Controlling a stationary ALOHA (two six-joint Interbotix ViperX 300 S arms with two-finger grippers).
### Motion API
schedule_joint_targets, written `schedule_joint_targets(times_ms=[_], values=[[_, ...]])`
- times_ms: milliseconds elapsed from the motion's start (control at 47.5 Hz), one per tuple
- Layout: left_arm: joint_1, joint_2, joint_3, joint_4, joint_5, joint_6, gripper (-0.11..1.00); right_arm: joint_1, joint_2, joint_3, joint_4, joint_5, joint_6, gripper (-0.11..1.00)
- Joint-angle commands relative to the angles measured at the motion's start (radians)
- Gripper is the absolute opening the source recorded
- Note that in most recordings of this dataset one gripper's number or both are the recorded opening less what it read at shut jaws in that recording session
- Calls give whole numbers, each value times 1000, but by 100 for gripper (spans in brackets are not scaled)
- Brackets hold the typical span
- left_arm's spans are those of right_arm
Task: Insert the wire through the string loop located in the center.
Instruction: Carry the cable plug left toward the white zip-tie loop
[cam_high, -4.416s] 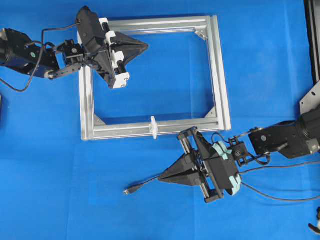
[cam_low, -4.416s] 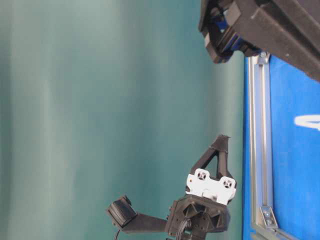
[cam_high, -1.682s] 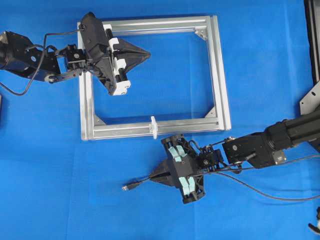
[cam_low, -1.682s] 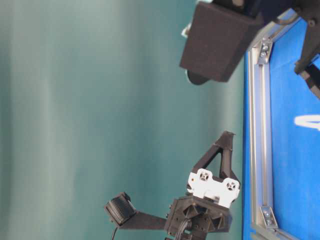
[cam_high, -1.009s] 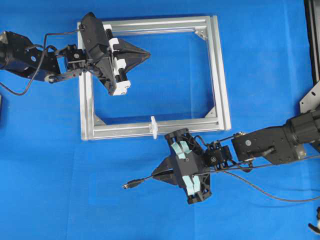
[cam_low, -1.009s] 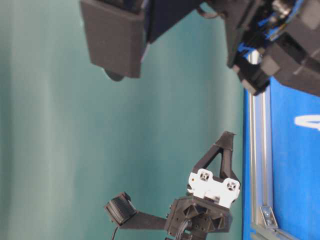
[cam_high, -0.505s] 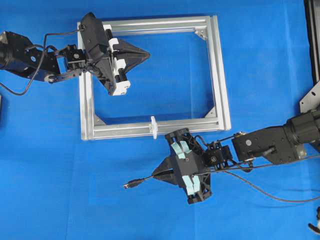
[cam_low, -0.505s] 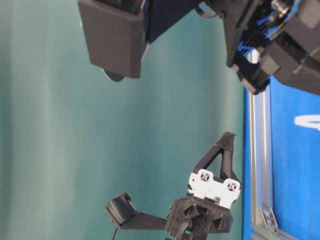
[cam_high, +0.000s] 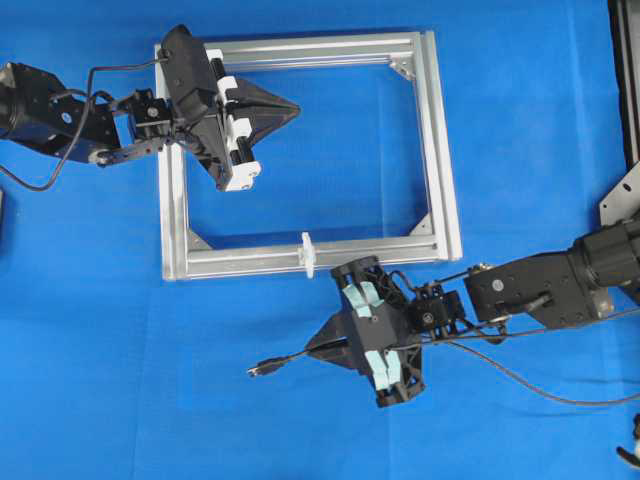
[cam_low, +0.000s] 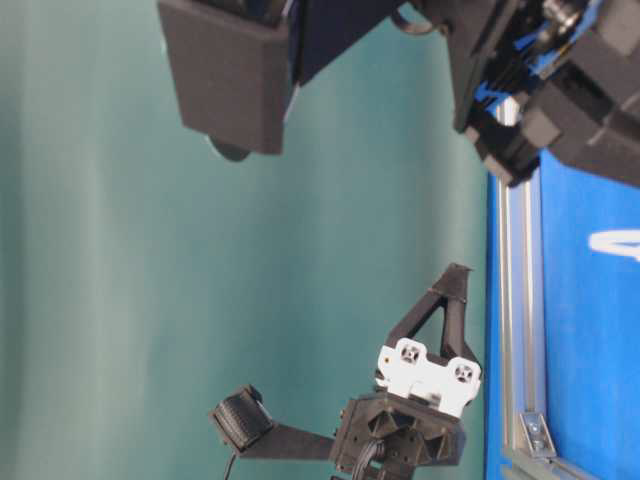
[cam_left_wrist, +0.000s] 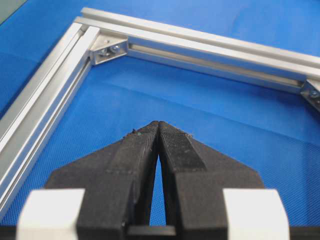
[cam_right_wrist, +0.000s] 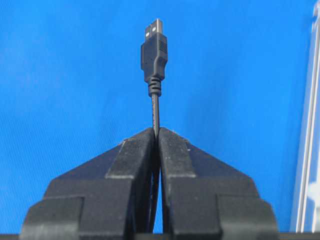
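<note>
My right gripper (cam_high: 318, 350) is closed on the wire (cam_high: 285, 361): in the right wrist view both fingers press against the thin black cable, and the USB plug (cam_right_wrist: 154, 50) projects straight out beyond the fingertips (cam_right_wrist: 169, 142) with its silvery metal tip leading. In the overhead view the plug (cam_high: 259, 371) sits out past the gripper's point on the side away from the arm, over the blue table cover (cam_high: 120, 400). The rest of the wire trails back under the gripper body toward the right edge of that view.

The string loop (cam_high: 308, 254) stands upright on the near rail of the square aluminium frame (cam_high: 440, 150), at about the middle of that rail (white, and very small beside the frame). My right gripper is outside the frame, near the loop but not touching it. The plug is not in the loop.

My left gripper (cam_high: 292, 103) is fully closed and holds nothing; in the left wrist view its fingers (cam_left_wrist: 177, 145) meet only at their tips. It sits above the inside of the frame, close to the far corner, with the corner bracket (cam_left_wrist: 107, 49) ahead of it.
</note>
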Motion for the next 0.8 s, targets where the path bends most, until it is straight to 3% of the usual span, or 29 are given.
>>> schedule_joint_targets(times_ms=[0,547,778], values=[[2,-31,-6,3,-5,0,0,0,-55,15,8,-8,2,-2],[0,-32,-5,3,-5,0,0,-2,-261,275,51,-8,2,-2],[0,-31,-5,3,-5,0,0,-5,-275,291,55,-14,-2,-2]])
